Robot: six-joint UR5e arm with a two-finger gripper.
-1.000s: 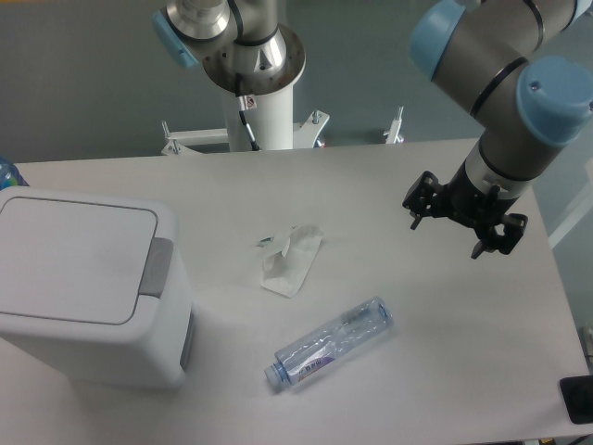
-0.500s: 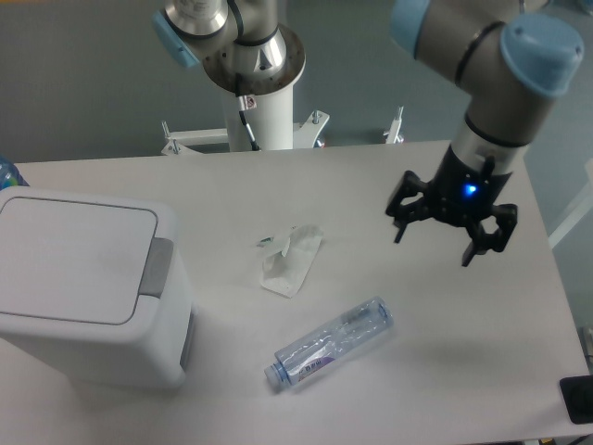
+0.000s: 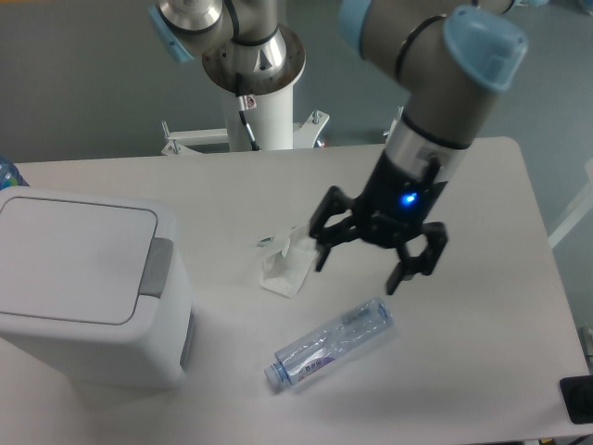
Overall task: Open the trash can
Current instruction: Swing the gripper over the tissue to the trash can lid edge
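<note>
The white boxy trash can [image 3: 79, 278] stands at the table's left, its flat lid shut and its grey push-button tab [image 3: 157, 269] on the right edge. My gripper [image 3: 364, 264] hangs open and empty above the middle of the table, well to the right of the trash can, over the space between a crumpled clear wrapper and a bottle. A blue light glows on its wrist.
A crumpled clear plastic wrapper [image 3: 290, 258] lies mid-table. A clear plastic bottle [image 3: 334, 342] lies on its side near the front. The robot's white base post [image 3: 259, 102] stands at the back. A dark object [image 3: 576, 399] sits at the front right corner.
My gripper has swung left from the table's right side to the middle, staying open. The trash can, wrapper and bottle have not moved.
</note>
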